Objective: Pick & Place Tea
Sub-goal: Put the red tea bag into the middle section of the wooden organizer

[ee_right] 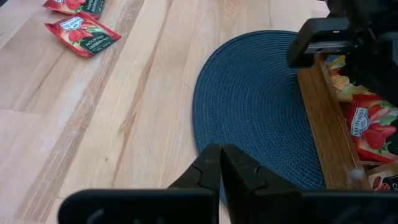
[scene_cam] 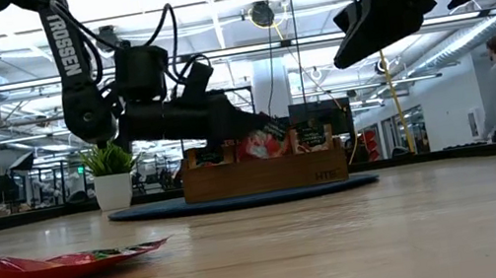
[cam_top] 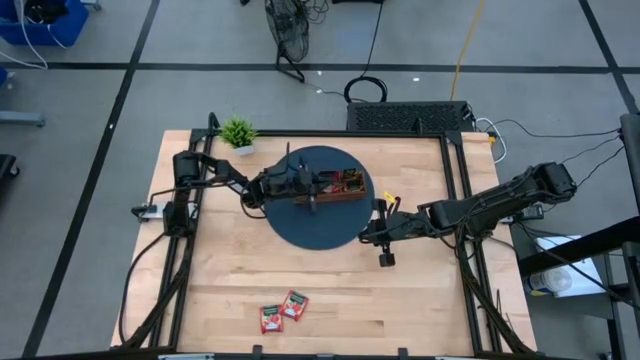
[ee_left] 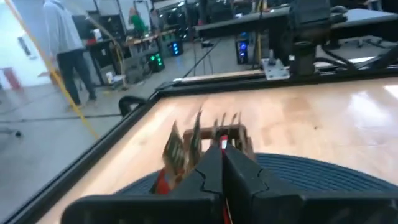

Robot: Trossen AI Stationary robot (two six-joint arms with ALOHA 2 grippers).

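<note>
You have both the left gripper (cam_top: pixel 305 190) and right gripper (cam_top: pixel 380 228) closed, but only the right is empty; pinch those light, crinkly sachets (cam_top: pixel 284 311) near the table's front edge by one edge.

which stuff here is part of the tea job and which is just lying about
Job: two red tea sachets loose on the table; sachets already in the wooden tray; left gripper shut at the tray; right gripper shut, empty.
Lying about: potted plant; blue mat.
</note>
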